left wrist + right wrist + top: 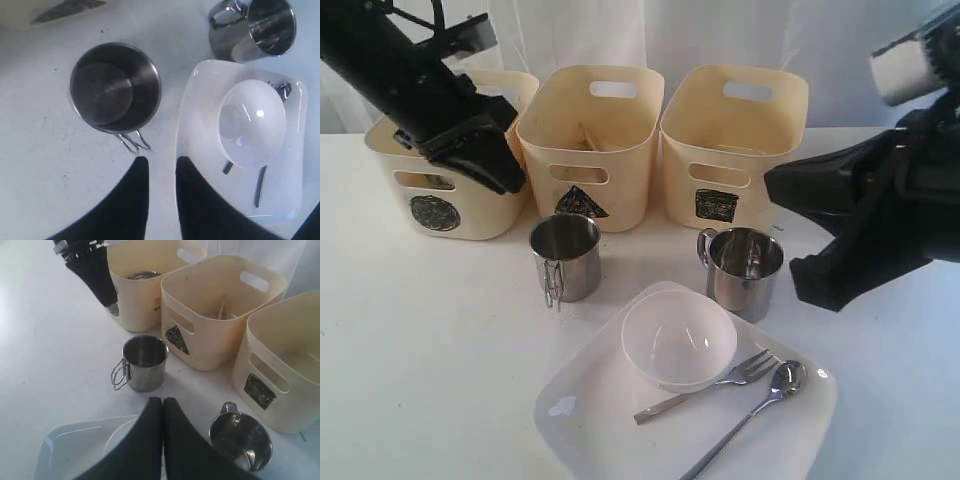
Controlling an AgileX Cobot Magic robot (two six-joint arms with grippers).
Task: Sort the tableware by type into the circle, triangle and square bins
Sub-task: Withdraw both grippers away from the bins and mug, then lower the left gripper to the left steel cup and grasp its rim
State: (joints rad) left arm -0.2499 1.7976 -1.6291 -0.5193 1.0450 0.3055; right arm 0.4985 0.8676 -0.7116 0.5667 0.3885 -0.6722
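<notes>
White worktop (420, 350): left gripper (160, 162) narrowly parted, empty, near wire-handled mug (115, 87); right gripper (162, 401) closed, empty. Likely next: lower, pinch mug's rim.

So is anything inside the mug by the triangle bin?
No, seen from straight above, the mug shows only its bare steel bottom.

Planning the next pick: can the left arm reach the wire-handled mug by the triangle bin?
Probably yes: the left pincer hangs open near the mug, nothing lies between them, and the plate sits apart.
</notes>
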